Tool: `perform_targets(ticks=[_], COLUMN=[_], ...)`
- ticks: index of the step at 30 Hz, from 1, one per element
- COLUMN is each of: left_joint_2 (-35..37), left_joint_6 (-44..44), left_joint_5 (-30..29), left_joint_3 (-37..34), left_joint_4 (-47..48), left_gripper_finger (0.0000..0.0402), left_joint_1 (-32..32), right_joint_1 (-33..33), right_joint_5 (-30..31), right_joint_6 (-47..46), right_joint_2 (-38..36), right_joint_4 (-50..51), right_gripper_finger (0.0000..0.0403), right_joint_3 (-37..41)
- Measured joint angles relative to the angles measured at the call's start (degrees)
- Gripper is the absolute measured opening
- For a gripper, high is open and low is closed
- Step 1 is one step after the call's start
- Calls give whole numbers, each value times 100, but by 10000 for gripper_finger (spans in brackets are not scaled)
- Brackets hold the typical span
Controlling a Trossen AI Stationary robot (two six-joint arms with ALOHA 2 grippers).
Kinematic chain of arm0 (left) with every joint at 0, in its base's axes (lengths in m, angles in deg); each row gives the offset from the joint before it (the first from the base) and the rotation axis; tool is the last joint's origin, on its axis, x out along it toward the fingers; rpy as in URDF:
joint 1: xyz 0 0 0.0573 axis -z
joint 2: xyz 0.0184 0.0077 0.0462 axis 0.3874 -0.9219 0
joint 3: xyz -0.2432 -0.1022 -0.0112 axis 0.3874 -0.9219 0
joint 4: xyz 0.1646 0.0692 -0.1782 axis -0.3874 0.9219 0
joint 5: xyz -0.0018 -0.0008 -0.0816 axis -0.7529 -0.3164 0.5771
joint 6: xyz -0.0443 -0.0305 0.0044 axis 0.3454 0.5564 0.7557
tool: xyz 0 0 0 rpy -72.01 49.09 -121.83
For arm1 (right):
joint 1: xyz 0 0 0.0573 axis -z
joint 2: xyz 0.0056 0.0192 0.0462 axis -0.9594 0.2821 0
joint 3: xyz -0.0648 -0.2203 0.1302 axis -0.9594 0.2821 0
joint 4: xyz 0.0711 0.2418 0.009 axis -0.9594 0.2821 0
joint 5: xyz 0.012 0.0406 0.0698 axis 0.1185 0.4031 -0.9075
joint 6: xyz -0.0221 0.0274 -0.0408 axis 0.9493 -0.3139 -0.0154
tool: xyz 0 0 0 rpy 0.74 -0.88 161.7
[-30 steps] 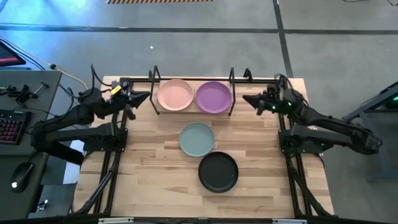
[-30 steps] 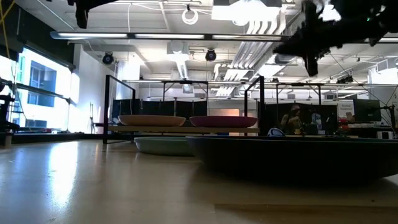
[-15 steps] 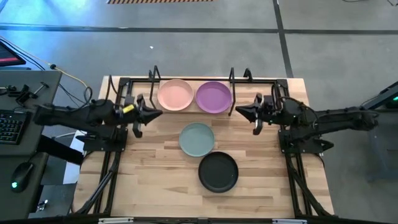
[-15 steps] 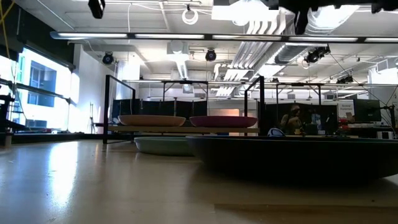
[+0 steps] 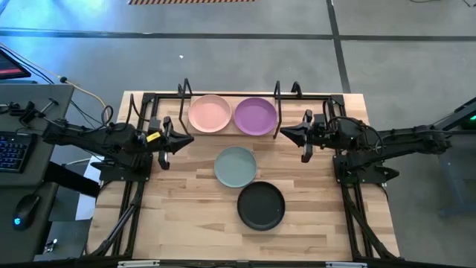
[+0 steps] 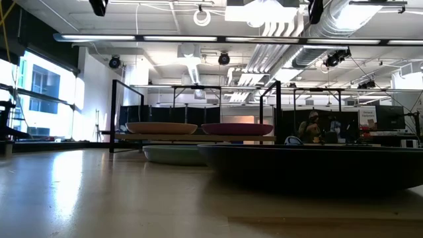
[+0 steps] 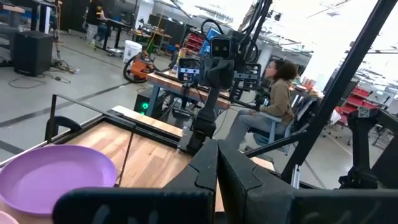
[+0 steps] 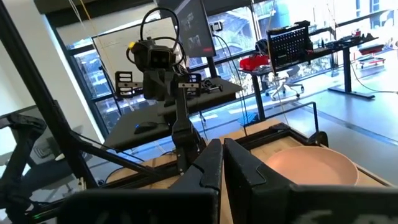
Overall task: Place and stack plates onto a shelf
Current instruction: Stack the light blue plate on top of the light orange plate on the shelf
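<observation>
High view, black plate [image 5: 261, 206] whole, low view, rim only

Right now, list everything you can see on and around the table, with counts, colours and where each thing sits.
Pink plate: one, pink, on the shelf, left of the purple one.
Purple plate: one, purple, on the shelf, right side.
Blue-green plate: one, pale blue-green, on the table in front of the shelf.
Black plate: one, black, on the table, nearest the front edge.
Shelf: one, light wood in a black wire frame, at the table's back edge.
Table: one, light wood.
Keyboard: one, dark, on the side desk at far left.
Seated person: one, beyond the table.
Left tool: shut, left of the shelf.
Right tool: shut, right of the shelf.
</observation>
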Motion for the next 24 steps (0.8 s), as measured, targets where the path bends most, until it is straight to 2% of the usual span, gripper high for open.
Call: perform_targets(ticks=[6,10,15,19,21,24], left_joint_2=[0,-223,-1311,-2253,-2676,-3224], left_joint_6=[46,480,982,2158,2641,3224], left_joint_5=[0,-2,-44,12,220,485], left_joint_3=[-2,40,503,1088,1186,1130], left_joint_4=[-46,-31,697,2167,2895,3228], left_gripper_finger=[0,0,0,6,18,47], left_joint_1=[0,0,76,29,17,22], right_joint_1=[0,0,0,0,0,0], right_joint_5=[-62,-62,-62,-62,-62,-62], right_joint_6=[-115,-193,-187,-187,-187,-186], right_joint_2=[-2,-2,-1,0,-2,-2], right_joint_4=[-8,-4,-2,7,33,153], right_gripper_finger=[0,0,0,0,0,0], right_joint_3=[0,0,0,0,0,0])
